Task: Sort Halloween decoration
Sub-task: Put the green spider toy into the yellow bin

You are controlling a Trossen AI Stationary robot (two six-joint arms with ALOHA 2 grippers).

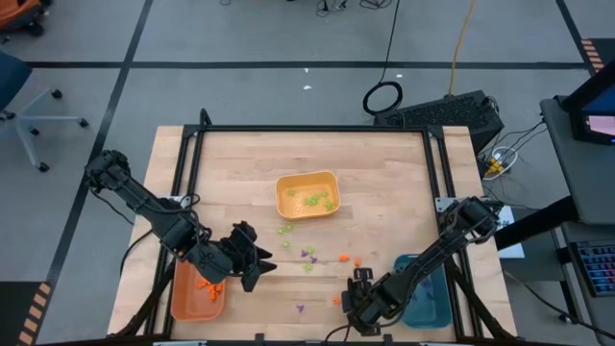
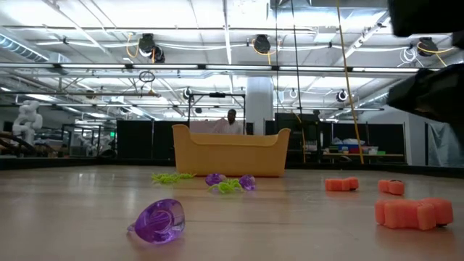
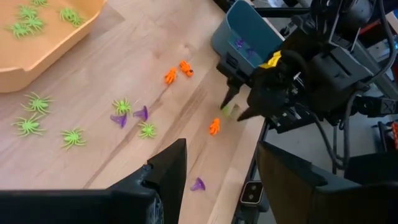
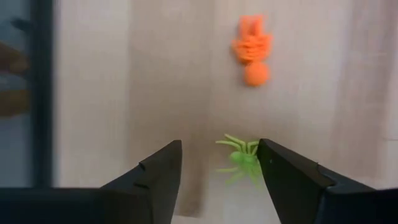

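The right gripper (image 1: 357, 293) is hiding a green spider (image 4: 244, 160) from the high view (only the wrist views are showing it); the teal tray (image 1: 430, 303) is lying half covered by the arm.

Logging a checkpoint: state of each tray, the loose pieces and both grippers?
yellow tray: upright, holds green spiders
orange tray: holds orange pieces
teal tray: holds purple pieces
loose pieces: scattered on table, unsorted
green spider: on table, between the right gripper's fingers
right gripper: open, low over the spider
left gripper: open, empty, beside the orange tray
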